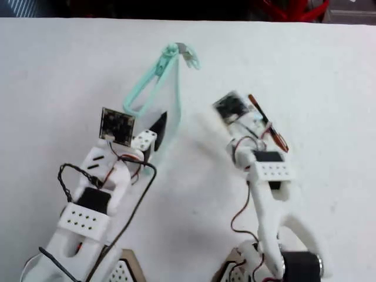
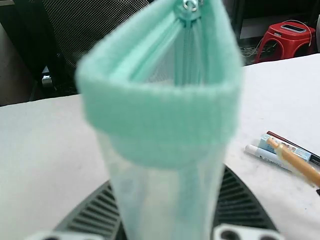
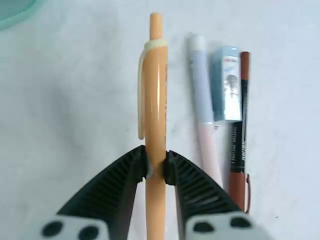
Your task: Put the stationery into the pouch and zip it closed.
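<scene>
A mint-green mesh pouch (image 1: 167,88) is held above the white table, running away from my left gripper (image 1: 158,132), which is shut on its near end. In the left wrist view the pouch (image 2: 160,125) stands between the dark jaws with its mouth gaping, and the zipper pull (image 2: 190,5) is at the far end. My right gripper (image 3: 156,164) is shut on an orange pen (image 3: 156,90), held lengthwise. Beside it on the table lie a white-and-pink pen (image 3: 204,110), a small pale-blue eraser (image 3: 227,85) and a red-brown pen (image 3: 242,135).
The white table (image 1: 59,76) has open room to the left and at the far right. The red-brown pen (image 1: 267,123) lies just right of the right arm (image 1: 267,170). Cables trail from both arm bases at the near edge. A red stool (image 2: 290,37) stands beyond the table.
</scene>
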Robot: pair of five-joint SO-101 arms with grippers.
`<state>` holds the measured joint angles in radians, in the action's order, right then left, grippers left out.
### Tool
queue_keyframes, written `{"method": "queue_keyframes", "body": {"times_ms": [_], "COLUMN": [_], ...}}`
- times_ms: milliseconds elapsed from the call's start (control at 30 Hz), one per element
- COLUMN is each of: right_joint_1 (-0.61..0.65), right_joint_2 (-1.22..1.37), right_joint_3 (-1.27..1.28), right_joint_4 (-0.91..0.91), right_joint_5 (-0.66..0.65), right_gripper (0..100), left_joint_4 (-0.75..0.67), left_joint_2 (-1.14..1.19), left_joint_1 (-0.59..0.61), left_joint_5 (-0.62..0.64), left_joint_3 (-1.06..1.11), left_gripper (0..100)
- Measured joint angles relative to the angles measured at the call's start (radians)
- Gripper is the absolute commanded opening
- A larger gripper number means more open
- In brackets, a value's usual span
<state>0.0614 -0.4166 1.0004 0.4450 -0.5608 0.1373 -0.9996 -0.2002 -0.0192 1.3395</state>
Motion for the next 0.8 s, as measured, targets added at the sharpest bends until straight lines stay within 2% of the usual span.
{"method": "queue_keyframes", "body": {"times_ms": [267,500,633,800], "right_joint_1": [-0.110,-0.107,0.031,0.224], "right_joint_2": [-0.250,-0.568,-0.750,-0.859], "right_joint_3": [0.167,0.377,0.400,0.253], "right_joint_4": [-0.124,-0.190,-0.210,-0.081], "right_joint_5": [0.272,0.334,0.322,0.204], "right_gripper": [1.8,1.7,1.7,1.7], "left_joint_4": [0.000,0.000,0.000,0.000], "left_joint_2": [0.000,0.000,0.000,0.000], "left_joint_1": [0.000,0.000,0.000,0.000], "left_joint_5": [0.000,0.000,0.000,0.000], "left_joint_3": [0.000,0.000,0.000,0.000], "left_gripper": [20,20,20,20]}}
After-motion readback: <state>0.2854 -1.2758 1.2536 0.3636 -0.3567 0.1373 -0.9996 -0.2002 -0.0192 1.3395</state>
